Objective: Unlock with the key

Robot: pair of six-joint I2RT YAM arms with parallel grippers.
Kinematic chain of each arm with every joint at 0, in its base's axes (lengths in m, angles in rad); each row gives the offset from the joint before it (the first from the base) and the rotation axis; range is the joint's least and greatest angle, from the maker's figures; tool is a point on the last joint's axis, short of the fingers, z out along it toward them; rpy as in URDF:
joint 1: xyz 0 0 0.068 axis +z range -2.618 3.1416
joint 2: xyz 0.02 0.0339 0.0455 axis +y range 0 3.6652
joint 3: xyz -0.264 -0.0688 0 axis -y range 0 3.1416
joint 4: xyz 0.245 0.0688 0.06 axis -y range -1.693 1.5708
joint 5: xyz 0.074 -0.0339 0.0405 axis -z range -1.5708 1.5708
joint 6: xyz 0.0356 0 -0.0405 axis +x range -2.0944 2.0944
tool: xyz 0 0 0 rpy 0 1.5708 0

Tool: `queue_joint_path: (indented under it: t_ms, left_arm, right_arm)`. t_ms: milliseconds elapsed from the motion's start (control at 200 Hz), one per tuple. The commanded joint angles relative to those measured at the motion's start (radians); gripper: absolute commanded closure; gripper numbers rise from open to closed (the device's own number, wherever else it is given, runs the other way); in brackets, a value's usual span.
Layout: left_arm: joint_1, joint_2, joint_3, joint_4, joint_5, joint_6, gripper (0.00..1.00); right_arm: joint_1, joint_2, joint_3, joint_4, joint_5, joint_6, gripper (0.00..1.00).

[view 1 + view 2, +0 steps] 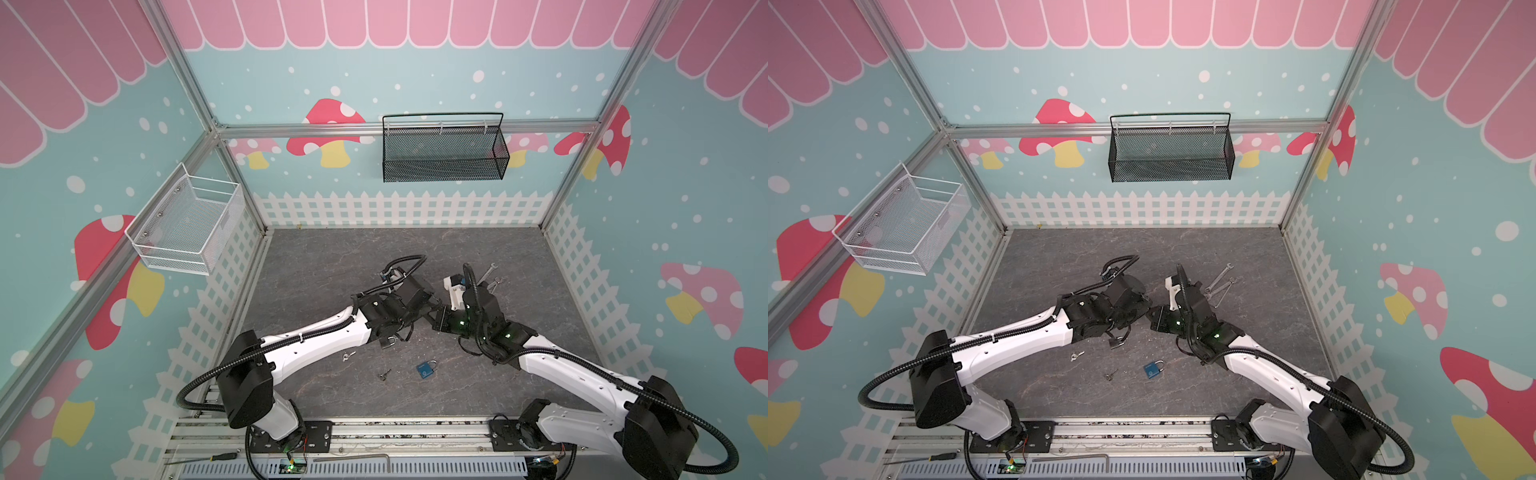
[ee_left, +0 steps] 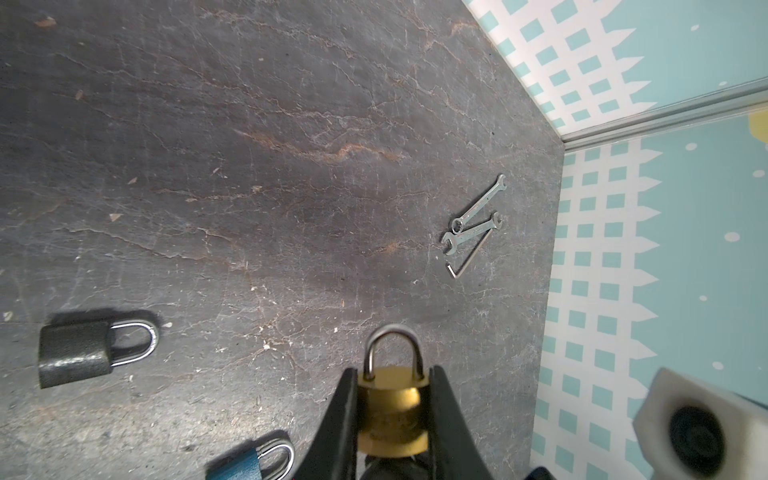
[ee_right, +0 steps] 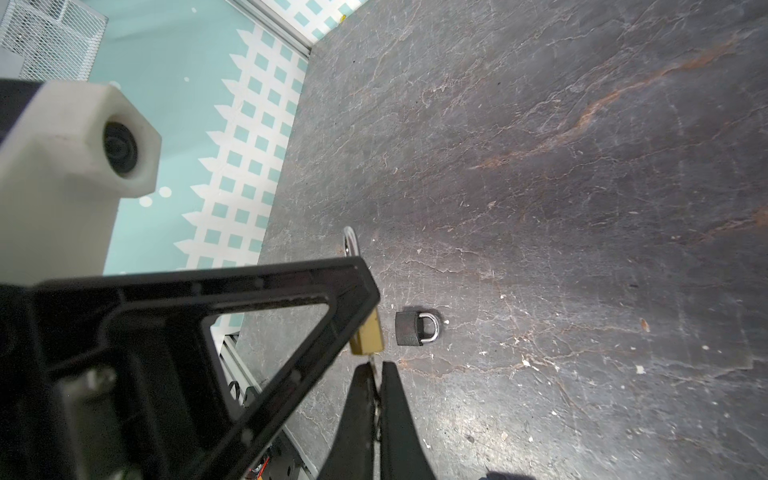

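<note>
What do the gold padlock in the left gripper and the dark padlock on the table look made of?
The gold padlock looks like brass: yellow metal, dull sheen; its shackle seems polished steel, bright and silvery. The dark padlock has a matte, pebbled black skin, maybe plastic or paint over metal; silvery shackle too, probably steel.

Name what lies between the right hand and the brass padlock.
A thin silver key, held by the right hand, reaches the brass padlock: right wrist view.
</note>
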Motion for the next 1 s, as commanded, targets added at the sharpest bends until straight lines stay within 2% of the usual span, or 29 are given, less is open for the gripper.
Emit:
queue_joint_path:
  t_ms: [0,220,490,640,910,996]
  left_arm:
    - [-0.042,-0.030,-0.009,-0.068,0.086,0.034,1.00]
    - [-0.042,-0.066,-0.048,-0.010,0.127,-0.011,1.00]
    - [-0.033,-0.111,-0.121,0.083,0.103,-0.062,1.00]
    - [-0.023,-0.157,-0.175,0.152,0.098,-0.084,1.00]
    - [-0.010,-0.224,-0.240,0.256,0.099,-0.098,1.00]
    - [-0.003,-0.240,-0.250,0.264,0.100,-0.107,1.00]
  right_arm:
    - [-0.025,-0.022,0.052,0.088,0.015,-0.006,1.00]
    - [-0.043,-0.028,0.059,0.114,-0.044,0.003,1.00]
    - [-0.062,-0.016,-0.019,0.368,-0.296,0.134,1.00]
    - [-0.078,-0.010,-0.056,0.495,-0.382,0.208,1.00]
    - [-0.099,-0.005,-0.091,0.621,-0.466,0.321,1.00]
    - [-0.101,0.001,-0.088,0.635,-0.482,0.310,1.00]
